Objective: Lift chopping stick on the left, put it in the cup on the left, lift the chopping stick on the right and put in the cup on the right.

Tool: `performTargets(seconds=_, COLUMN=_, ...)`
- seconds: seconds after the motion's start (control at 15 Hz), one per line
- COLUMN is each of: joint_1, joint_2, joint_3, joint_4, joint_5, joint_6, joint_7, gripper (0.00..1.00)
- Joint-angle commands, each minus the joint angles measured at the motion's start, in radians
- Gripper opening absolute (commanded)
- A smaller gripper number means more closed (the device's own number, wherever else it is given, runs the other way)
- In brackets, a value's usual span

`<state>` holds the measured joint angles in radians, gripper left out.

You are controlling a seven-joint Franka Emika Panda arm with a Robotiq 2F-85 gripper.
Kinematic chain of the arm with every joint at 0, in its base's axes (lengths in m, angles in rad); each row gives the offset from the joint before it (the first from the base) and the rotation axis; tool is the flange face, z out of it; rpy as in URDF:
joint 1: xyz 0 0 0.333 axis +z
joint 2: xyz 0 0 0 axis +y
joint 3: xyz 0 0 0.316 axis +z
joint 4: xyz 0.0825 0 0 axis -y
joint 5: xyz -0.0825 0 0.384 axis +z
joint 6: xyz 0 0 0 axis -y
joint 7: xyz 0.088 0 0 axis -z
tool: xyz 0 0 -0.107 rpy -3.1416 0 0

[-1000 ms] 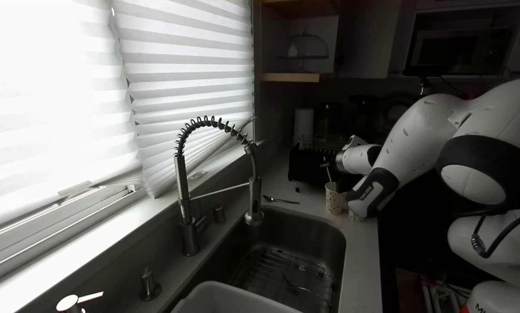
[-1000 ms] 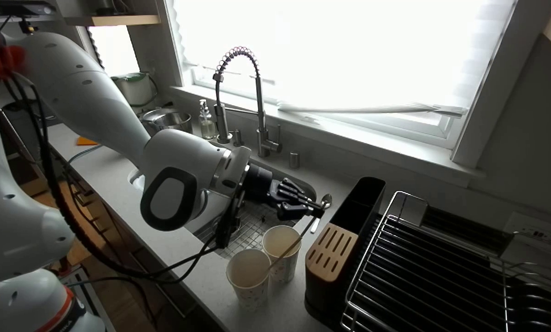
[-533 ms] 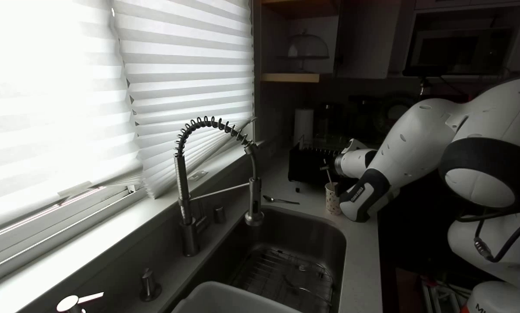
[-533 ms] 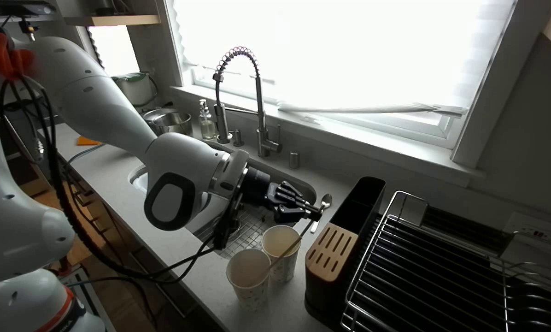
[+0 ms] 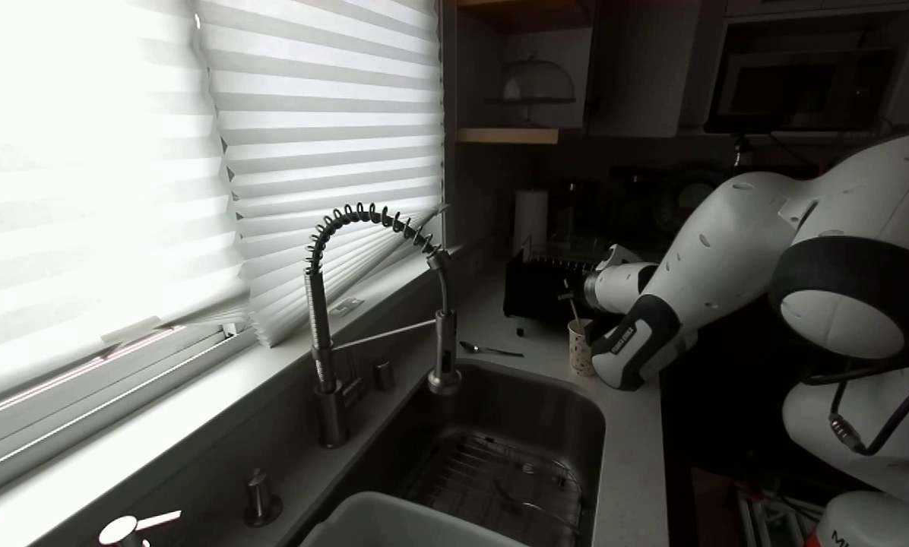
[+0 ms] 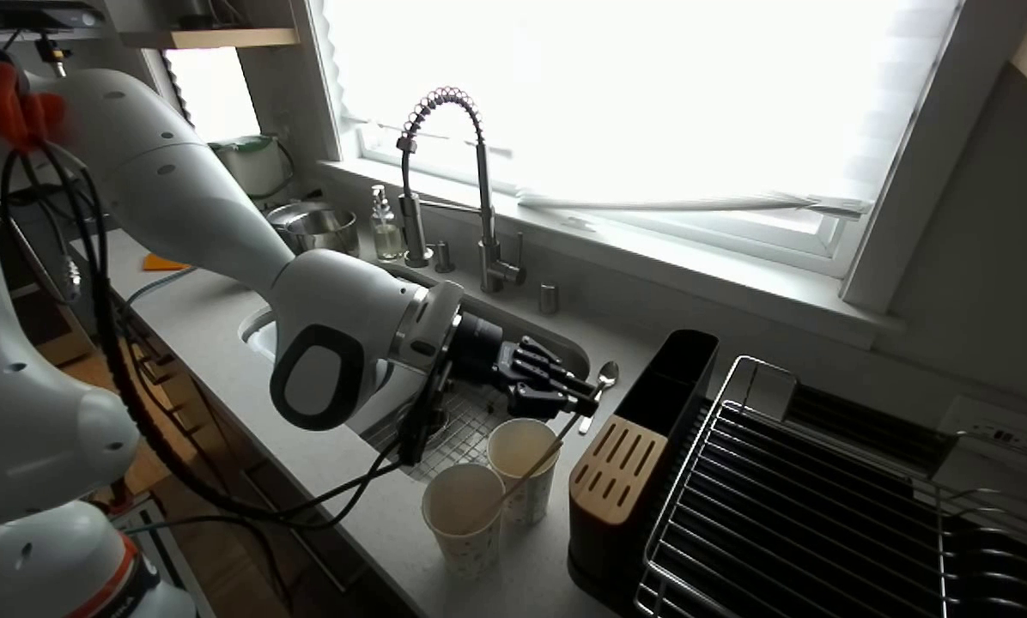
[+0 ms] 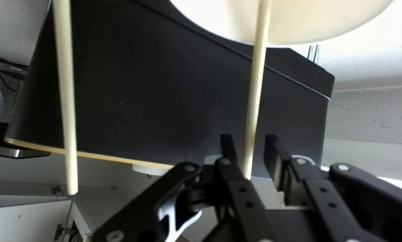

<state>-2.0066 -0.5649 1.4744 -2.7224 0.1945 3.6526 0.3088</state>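
Beige chopstick [image 7: 256,84], in cup [image 7: 305,23], between parted fingers [image 7: 234,173]

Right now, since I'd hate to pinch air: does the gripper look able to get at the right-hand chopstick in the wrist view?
Probably yes: the gripper stands open; the chopstick shows between its jaws with a gap on either side. Depth is hard to judge, though.

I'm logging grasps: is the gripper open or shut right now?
Open. In the wrist view, the gripper has its fingers apart, with gaps showing on both sides of the chopstick seen between them.
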Motion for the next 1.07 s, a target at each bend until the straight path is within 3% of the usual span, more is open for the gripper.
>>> performTargets(seconds=0.0, joint_1=-0.018, joint_2=0.038, joint_3=0.025, joint_4=-0.004, joint_5=0.028, joint_6=0.022, joint_7=-0.044, gripper=0.61)
performTargets(seconds=0.33, joint_1=-0.001, joint_2=0.054, joint_3=0.003, joint_4=0.001, joint_5=0.028, joint_6=0.024, joint_7=-0.051, gripper=0.98)
performTargets(seconds=0.73, joint_1=0.062, joint_2=0.086, joint_3=-0.068, joint_4=0.017, joint_5=0.027, joint_6=0.014, joint_7=-0.076, gripper=1.0)
performTargets(seconds=1.0, joint_1=0.165, joint_2=0.094, joint_3=-0.174, joint_4=0.027, joint_5=0.035, joint_6=-0.05, joint_7=-0.102, gripper=1.0)
